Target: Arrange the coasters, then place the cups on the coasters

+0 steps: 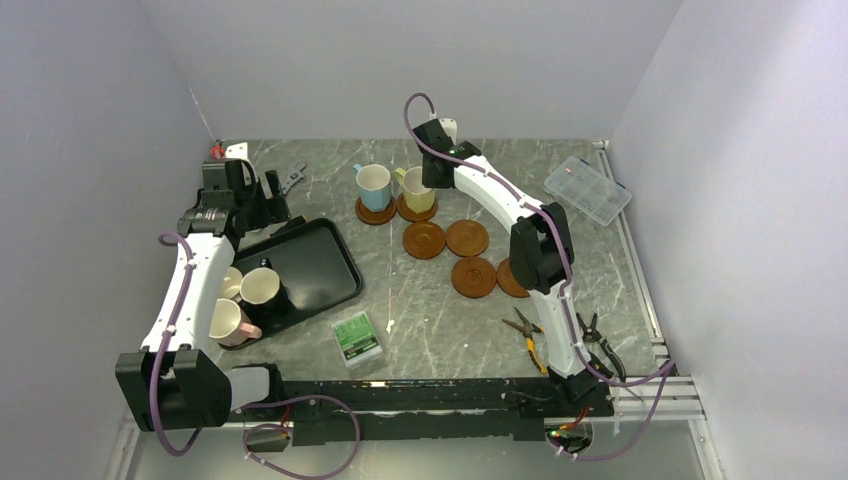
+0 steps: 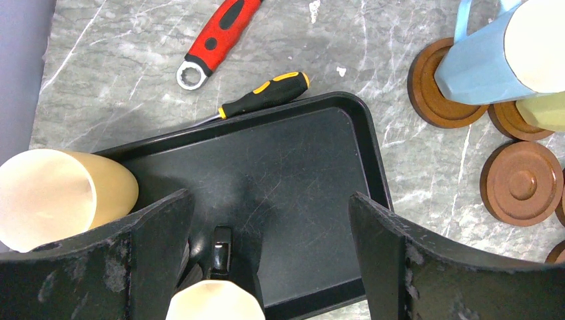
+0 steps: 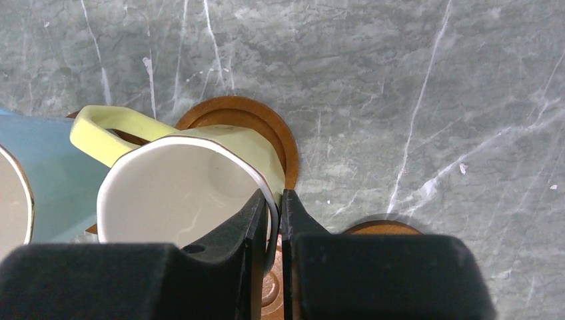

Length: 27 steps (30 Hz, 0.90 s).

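Grip: right gripper point(image 3: 274, 200) pinched on the rim of the olive-yellow mug point(image 3: 180, 193), which sits on a coaster point(image 3: 266, 123) beside the light blue mug point(image 3: 60, 167); left gripper point(image 2: 270, 207) spread wide above the black tray point(image 2: 300, 153).

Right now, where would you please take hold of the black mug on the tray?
Pinch its rim wall from straight above, one of the jaws inside, one outside: the black mug stands upright, mouth open, on the tray; avoid its handle.

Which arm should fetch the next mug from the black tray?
Left. The left gripper hangs open over the black tray; the right gripper grips the rim of the olive-yellow mug.
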{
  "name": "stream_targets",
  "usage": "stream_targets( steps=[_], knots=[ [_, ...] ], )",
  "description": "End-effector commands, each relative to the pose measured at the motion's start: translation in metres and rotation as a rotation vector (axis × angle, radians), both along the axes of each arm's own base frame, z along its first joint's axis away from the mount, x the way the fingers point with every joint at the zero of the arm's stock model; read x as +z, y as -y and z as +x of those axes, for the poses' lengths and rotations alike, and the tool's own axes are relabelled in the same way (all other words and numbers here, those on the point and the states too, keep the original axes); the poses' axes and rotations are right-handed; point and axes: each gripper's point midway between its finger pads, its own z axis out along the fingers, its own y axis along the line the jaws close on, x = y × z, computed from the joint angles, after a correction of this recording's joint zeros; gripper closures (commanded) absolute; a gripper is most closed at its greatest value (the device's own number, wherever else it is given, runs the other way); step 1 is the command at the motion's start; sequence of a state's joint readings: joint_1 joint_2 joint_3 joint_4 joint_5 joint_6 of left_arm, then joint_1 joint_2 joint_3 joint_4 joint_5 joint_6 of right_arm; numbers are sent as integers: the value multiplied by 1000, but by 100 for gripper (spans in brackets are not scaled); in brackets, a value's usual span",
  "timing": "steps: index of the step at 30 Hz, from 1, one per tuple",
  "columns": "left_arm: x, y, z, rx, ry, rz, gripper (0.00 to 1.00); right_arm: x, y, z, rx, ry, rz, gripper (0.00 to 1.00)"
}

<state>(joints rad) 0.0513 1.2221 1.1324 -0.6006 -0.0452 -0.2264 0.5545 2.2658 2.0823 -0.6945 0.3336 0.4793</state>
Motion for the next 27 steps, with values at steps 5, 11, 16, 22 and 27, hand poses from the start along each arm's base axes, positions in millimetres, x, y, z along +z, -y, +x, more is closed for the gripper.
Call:
stream_targets(
  steps=[5,11,16,22,27],
  knots=[
    [12,1,8,-11,50,-8,9,42,-10,24,-25,135,55,100],
    [11,1,8,-12,49,-8,9,38,-11,26,-26,133,49,100],
    [12,1,8,-11,50,-9,9,35,-12,25,-19,124,46,99],
    [10,2,9,-14,45,-11,9,38,-15,24,-9,125,58,68],
    [9,1,9,-12,43,-8,9,48,-17,23,3,134,74,56]
  ],
)
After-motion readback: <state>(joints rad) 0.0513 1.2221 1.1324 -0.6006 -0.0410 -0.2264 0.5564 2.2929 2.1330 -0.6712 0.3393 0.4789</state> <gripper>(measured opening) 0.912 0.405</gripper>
